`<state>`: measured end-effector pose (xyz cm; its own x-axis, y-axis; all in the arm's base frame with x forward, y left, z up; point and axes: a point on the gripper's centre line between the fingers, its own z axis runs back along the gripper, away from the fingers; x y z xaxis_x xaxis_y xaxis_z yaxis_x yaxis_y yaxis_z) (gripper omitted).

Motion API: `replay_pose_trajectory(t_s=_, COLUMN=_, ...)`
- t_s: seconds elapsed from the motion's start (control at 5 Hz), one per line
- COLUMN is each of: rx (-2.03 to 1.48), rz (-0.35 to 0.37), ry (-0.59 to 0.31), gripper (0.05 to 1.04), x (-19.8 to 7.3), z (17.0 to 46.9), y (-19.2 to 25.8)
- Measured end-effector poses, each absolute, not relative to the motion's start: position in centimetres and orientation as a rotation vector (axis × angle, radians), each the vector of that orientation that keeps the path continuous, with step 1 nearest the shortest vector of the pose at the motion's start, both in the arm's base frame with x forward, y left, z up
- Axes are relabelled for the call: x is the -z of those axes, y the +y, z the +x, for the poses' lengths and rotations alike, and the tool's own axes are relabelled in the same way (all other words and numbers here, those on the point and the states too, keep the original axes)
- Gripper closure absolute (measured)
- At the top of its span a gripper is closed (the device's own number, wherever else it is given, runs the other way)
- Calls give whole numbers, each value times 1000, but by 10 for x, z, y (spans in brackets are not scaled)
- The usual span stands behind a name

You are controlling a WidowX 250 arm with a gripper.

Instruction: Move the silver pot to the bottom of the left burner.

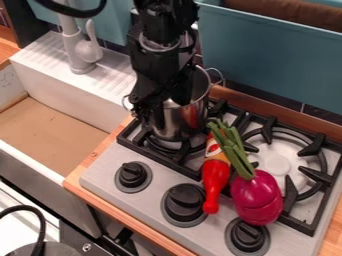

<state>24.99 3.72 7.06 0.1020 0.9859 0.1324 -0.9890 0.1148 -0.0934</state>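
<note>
My gripper (165, 107) hangs down over the left part of the stove, at the near left side of the silver pot's rim, overlapping the pot's opening. The silver pot (185, 121) stands upright on the left burner (159, 146), towards its back. Its wire handles stick out at the left and at the upper right. The arm hides part of the pot's rim and inside.
A red and orange bottle-shaped toy (214, 175) and a purple vegetable toy (256, 197) with green leaves lie between the burners and over the right burner (274, 165). The sink (50, 132) and faucet (79, 50) are at left, blue bins (267, 60) behind.
</note>
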Motion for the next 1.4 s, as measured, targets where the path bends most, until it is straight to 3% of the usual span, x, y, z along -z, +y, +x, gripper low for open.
replay_pose_trajectory(t_s=0.2, rx=-1457, rz=26, ry=-189, gripper=676, x=-71, z=251, y=38)
replay_pose_trajectory(t_s=0.4, rx=-1447, rz=25, ry=-172, gripper=901, x=-70, z=249, y=38)
replay_pose_trajectory(t_s=0.6, rx=-1473, rz=29, ry=-165, gripper=1020, x=-70, z=247, y=41)
replay_pose_trajectory(t_s=1.0, rx=-1452, rz=35, ry=-87, gripper=1030, x=-86, z=227, y=52)
replay_pose_trajectory(t_s=1.4, rx=-1414, rz=60, ry=-66, gripper=1030, x=-94, z=208, y=63)
